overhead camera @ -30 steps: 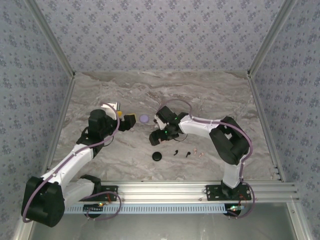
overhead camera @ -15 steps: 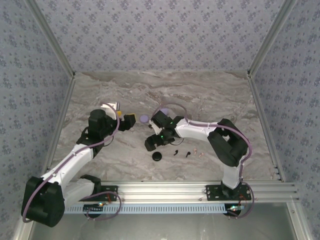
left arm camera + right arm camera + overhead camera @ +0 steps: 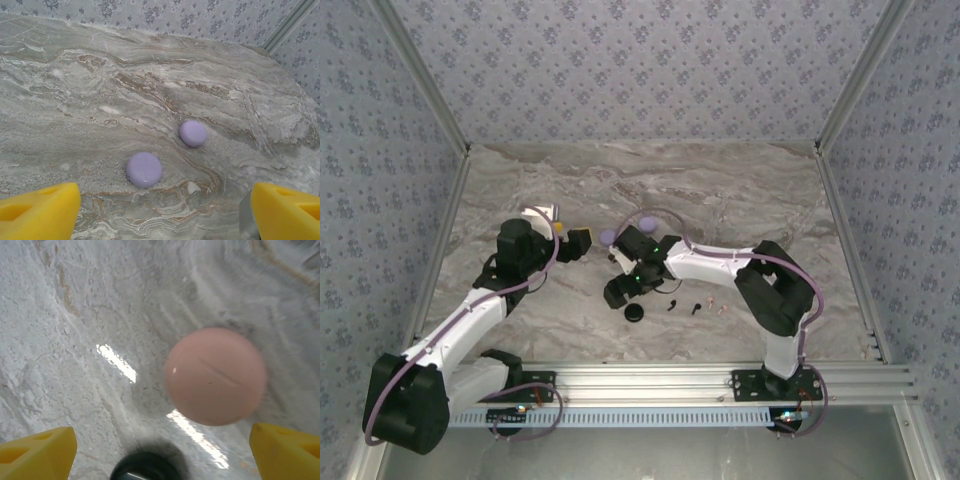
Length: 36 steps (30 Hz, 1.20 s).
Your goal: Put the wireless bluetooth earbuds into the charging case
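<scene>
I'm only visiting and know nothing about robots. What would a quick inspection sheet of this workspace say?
Surface: grey-veined marble table, glossy.
Job's things: black earbuds and pale pink earbuds lie loose near the right arm. Two lilac discs, a pink disc and a black disc, probably the closed cases, lie flat.
Clutter: nothing seen.
Grippers: left gripper open, empty, facing the lilac discs. Right gripper open, empty, above the pink disc.
Cables: lilac cable loops off the right arm, with another along the left; none lies on the earbuds.
Surroundings: floral-patterned walls on three sides, metal rail at the near edge.
</scene>
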Motion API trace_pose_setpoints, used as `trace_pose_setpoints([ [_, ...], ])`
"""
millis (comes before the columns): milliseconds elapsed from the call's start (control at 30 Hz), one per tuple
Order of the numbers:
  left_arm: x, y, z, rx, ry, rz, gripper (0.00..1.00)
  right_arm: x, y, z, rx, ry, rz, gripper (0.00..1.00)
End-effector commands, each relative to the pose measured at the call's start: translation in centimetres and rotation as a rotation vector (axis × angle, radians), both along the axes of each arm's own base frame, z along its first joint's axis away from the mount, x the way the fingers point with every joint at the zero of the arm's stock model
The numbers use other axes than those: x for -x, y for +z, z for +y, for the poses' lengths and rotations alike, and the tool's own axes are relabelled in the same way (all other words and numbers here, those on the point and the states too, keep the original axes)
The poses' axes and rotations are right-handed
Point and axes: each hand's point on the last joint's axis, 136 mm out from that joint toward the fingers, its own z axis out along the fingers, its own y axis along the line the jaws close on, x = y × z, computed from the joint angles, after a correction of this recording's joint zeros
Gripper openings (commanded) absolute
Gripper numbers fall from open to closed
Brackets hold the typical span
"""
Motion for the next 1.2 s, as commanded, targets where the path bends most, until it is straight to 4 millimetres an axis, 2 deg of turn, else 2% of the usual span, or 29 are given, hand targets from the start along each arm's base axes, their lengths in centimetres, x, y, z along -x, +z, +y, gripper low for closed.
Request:
trace_pose_setpoints([
  [0, 0.1, 0.9, 0.4, -0.002, 0.015, -0.029, 0.88, -2.1, 3.5, -1.3, 0.081, 0.113, -0.186, 0.92],
  [67, 0.2, 0.9, 0.6, -0.004, 0.019, -0.030, 0.88, -2.9, 3.8, -1.2, 0.125, 0.195, -0.251, 0.92],
  [267, 0.4, 0.8, 1.0, -0.019, 0.032, -0.031, 0.89, -2.8, 1.8, -1.2, 0.285, 0.517, -0.325, 0.93],
  [533, 0.6, 0.9, 1.6, -0.035, 0.057, -0.040, 0.90, -3.0, -0.3, -0.9, 0.332, 0.795, -0.375, 0.93],
  [667, 0.6, 0.7, 1.9, -0.041, 0.070, -0.033, 0.90, -3.3, -1.1, -0.9, 0.335, 0.828, -0.365, 0.93],
  [900, 0.5, 0.6, 2.1, -0.044, 0.079, -0.028, 0.91, -3.8, -2.9, -0.1, 0.341, 0.826, -0.350, 0.83],
  [1000, 0.5, 0.5, 2.0, -0.044, 0.077, -0.025, 0.91, -4.0, -3.6, 0.1, 0.338, 0.815, -0.340, 0.77],
  [1167, 0.5, 0.5, 2.1, -0.044, 0.079, -0.026, 0.91, -4.1, -4.0, -0.1, 0.335, 0.789, -0.320, 0.59],
])
